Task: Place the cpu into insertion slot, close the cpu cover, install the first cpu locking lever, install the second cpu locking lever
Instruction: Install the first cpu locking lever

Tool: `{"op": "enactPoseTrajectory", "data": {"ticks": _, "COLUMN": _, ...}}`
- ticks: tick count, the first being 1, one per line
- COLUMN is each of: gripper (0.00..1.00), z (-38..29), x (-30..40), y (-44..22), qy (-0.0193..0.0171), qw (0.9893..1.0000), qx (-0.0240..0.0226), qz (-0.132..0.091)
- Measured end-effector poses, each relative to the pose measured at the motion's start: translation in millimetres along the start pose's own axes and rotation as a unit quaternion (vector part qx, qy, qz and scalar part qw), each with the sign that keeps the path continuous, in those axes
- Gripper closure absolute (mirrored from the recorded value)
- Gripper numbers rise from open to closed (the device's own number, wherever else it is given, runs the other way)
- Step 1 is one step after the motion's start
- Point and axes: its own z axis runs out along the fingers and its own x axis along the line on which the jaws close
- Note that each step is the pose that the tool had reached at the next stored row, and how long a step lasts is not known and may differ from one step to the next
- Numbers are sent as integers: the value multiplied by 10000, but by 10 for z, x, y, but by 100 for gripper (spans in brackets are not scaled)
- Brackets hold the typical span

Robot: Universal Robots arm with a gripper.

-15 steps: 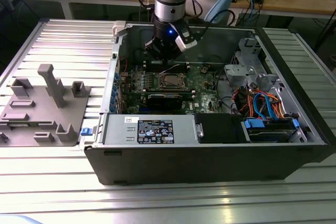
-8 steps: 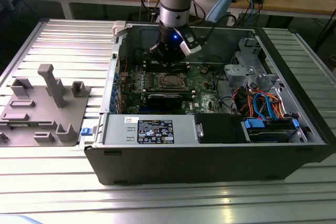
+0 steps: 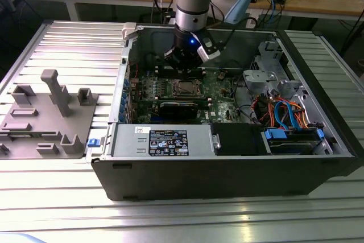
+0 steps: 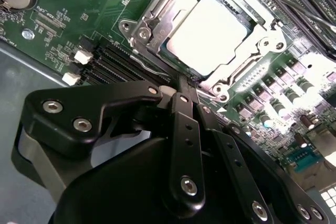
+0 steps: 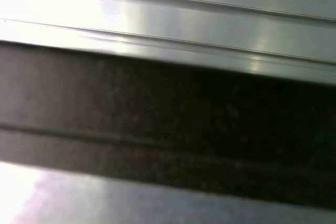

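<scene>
The cpu (image 4: 215, 30) shows its silvery top, lying flat in the insertion slot (image 3: 183, 87) on the green board. The slot's contact field is hidden under it. The cpu cover (image 4: 157, 9), a silvery metal frame, lies down around the chip. In the second wrist view my gripper (image 4: 185, 81) has its black fingers pressed together, and their tips sit at the edge of the socket frame, next to a thin dark lever rod (image 4: 149, 69). Seen from the exterior view, the gripper (image 3: 183, 68) hangs inside the open computer case, just behind the socket.
Case walls (image 3: 227, 174) enclose the work area. A black heatsink block (image 3: 179, 108) lies in front of the socket, and a power supply (image 3: 165, 140) in front of that. Drive cage and coloured cables (image 3: 284, 115) are at the exterior view's right. A grey fixture tray (image 3: 45, 118) sits on the table to the left.
</scene>
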Motion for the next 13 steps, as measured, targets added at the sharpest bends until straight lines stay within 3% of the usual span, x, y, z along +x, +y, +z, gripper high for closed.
{"op": "enactPoseTrajectory", "data": {"ticks": 13, "gripper": 89, "z": 22, "x": -100, "y": -15, "qy": 4, "qw": 10000, "qx": 6, "qz": -29}}
